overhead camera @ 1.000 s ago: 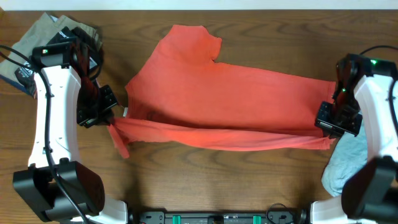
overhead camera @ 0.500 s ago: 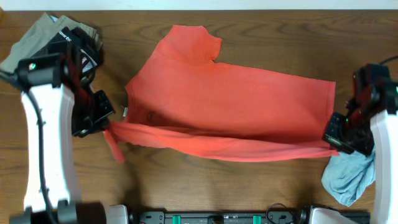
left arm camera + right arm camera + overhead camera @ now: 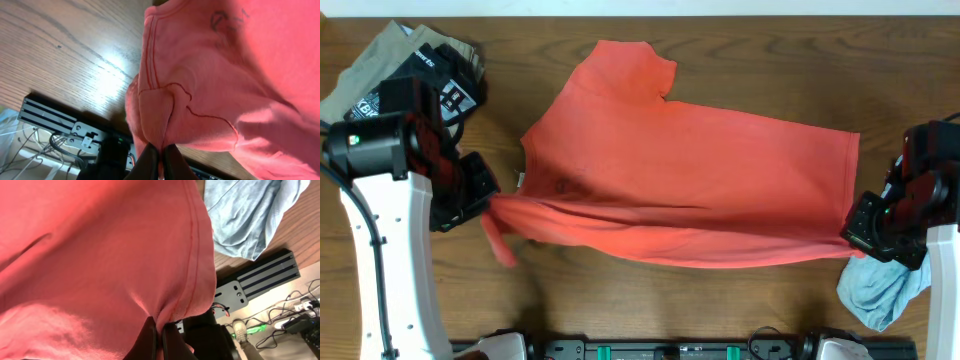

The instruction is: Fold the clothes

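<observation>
Overhead, coral T-shirt (image 3: 690,180) stretched between left gripper (image 3: 492,203) and right gripper (image 3: 850,236), both clenched on its seemingly lifted edge

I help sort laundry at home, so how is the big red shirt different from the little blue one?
The red T-shirt is much bigger than the blue garment. The red T-shirt is stretched out wide; the blue garment lies bunched up. The left gripper and right gripper each pinch the red T-shirt; nothing holds the blue garment. Both are cloth, not yet folded.
</observation>
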